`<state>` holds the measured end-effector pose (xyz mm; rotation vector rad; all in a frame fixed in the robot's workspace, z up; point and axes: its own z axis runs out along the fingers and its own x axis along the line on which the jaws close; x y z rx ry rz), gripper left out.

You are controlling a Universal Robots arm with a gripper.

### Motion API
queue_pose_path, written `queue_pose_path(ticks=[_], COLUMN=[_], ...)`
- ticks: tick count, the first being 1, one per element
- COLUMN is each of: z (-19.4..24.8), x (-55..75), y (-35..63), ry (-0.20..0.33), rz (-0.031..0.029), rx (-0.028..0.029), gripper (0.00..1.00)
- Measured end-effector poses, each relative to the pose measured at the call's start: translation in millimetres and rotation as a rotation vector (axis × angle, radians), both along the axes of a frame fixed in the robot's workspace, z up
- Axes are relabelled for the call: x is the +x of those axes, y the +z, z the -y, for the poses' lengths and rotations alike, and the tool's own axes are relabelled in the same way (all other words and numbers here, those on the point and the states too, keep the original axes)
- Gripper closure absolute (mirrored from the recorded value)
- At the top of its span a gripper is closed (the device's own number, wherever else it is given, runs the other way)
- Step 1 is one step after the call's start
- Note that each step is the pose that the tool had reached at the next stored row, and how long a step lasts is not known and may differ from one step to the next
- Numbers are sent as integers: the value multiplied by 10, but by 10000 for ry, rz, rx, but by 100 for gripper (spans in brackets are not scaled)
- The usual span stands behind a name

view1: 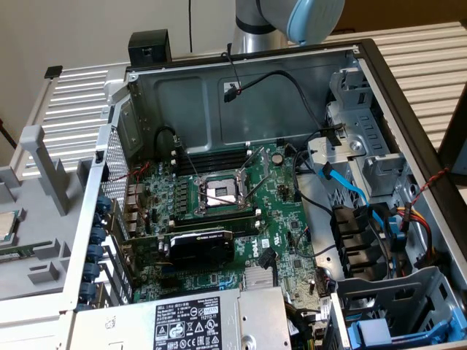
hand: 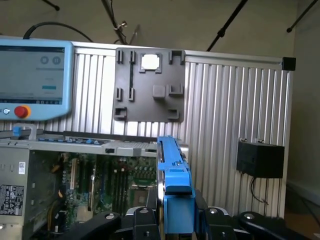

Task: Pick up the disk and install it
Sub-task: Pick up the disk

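Tool: the tool (hand: 177, 221) is pinched on the disk, with a dark finger (hand: 144, 220) pressed to each broad side.
Disk: the disk (hand: 175, 180) is carried in the tool, clear of the case and of the table.
Disk, attitude: it is held on edge, so that the narrow side with its bright blue rail is turned to the wrist camera and a thin strip of silver metal is seen beside the rail.
Disk, long axis: the long axis runs straight out from between the fingers, away from the wrist. The far end is seen against the rim of the open computer case (hand: 75, 150).
Arm: the arm (view1: 292, 18) is seen behind the back wall of the case in the exterior view.
Case: the side is off and the motherboard (view1: 219, 219) is exposed, with the processor socket (view1: 219, 193) open near its middle.
Case, other parts: a black expansion card (view1: 201, 248) lies below the socket, and a grey power supply (view1: 197, 321) with a black-and-white label is at the near edge.
Drive cage: a metal cage (view1: 365, 168) is fitted at the exterior view's right, with a blue cable (view1: 343, 186) running beside it.
Table: a ribbed metal table (hand: 235, 110) carries a grey holder plate (hand: 147, 95), in which a small square chip (hand: 150, 61) is seated.
Surroundings: a teach pendant (hand: 32, 80) with a red button and a black box (hand: 260, 159) are seen by the table.
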<state>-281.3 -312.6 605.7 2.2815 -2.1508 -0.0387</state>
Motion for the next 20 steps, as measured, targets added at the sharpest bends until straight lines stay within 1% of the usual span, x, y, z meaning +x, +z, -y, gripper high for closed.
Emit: queue_pose_path(ticks=[4, 6, 8, 11, 13, 14, 15, 18, 19, 20], z=[102, 137, 159, 182, 196, 203, 210, 226, 232, 239], x=[51, 110, 183, 289, 353, 381, 397, 439, 455, 474], y=[0, 0, 0, 0, 1, 1, 0, 0, 0, 0], ry=[0, 0, 0, 0, 0, 1, 0, 0, 0, 1], rz=[1, 7, 22, 82, 152, 211, 302, 606, 701, 781], rx=[0, 3, 8, 16, 23, 30, 38, 46, 52, 58], gripper=[63, 63, 63, 63, 63, 63, 63, 63, 63, 63])
